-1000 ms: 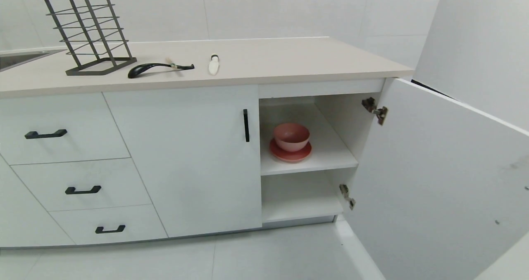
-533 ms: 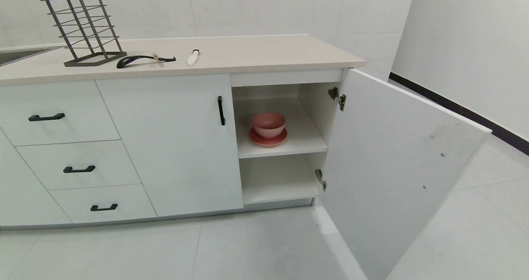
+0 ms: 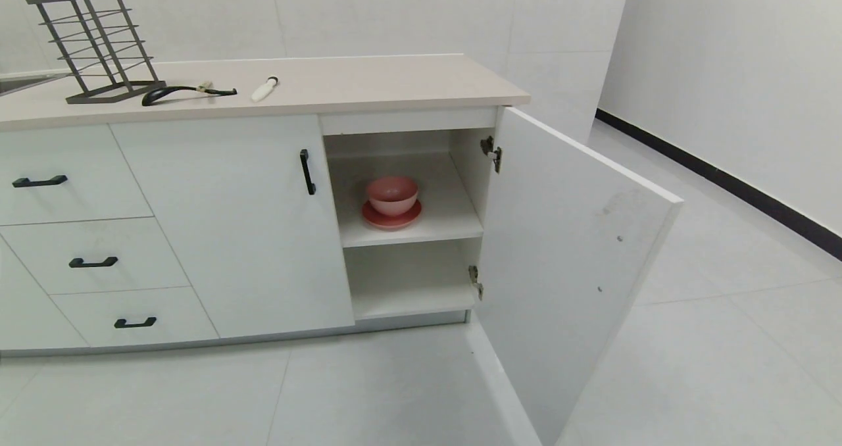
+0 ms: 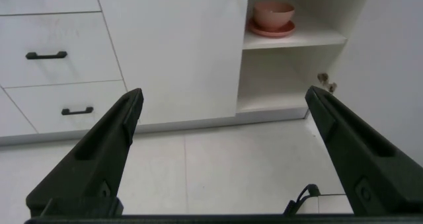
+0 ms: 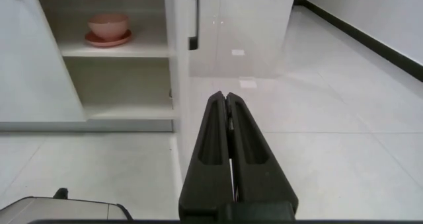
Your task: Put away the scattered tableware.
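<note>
Pink bowl [image 3: 393, 194] sits on red plate [image 3: 392, 222] inside open cabinet [image 3: 451, 213]; left pincer [image 4: 225, 96] apart, right pincer [image 5: 226, 100] together.

The left gripper [image 4: 225, 95] has two long, matte black fingers [image 4: 99, 158], wedge-shaped with a raised rib. A thin black cable [image 4: 301, 199] loops near their base. The right gripper [image 5: 225, 97] has matching black fingers [image 5: 211, 145] with recessed slots.

3 views facing open cabinet [image 3: 468, 183]
</note>
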Controlling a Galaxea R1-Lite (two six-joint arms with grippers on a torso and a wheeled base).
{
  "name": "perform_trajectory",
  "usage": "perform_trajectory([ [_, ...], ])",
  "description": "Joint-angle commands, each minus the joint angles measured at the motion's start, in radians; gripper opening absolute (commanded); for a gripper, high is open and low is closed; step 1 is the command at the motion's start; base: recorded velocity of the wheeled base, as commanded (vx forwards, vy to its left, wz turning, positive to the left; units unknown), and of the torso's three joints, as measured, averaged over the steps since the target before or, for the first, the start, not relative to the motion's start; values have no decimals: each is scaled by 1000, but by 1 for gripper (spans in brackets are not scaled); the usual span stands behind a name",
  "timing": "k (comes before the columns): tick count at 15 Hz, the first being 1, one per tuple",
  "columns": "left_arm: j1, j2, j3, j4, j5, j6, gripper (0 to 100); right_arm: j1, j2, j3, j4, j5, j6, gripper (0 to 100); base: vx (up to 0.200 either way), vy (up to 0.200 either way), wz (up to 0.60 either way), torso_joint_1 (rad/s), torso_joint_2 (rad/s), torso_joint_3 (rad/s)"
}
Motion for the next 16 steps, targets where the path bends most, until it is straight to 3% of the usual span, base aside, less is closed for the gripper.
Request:
perform_trajectory([
  [1,1,2,0,-1,1,0,100,0,2,0,2,-6,11,0,0,-200,0,2,2,2],
  [4,1,2,0,-1,-1,0,100,0,2,0,0,-2,6,0,0,-200,0,5,2,1],
  [8,-1,2,0,-1,1,0,100,0,2,0,-35,-1,-14,0,0,0,0,0,0,0],
  [10,-1,2,0,-1,1,-1,100,0,2,0,-259,4,-43,0,0,0,0,0,0,0],
  [12,-1,2,0,-1,-1,0,100,-3,26,-20,-232,108,-41,0,0,0,0,0,0,0],
  [16,-1,2,0,-1,1,-3,100,-6,370,-176,-288,260,-147,0,0,0,0,0,0,0],
])
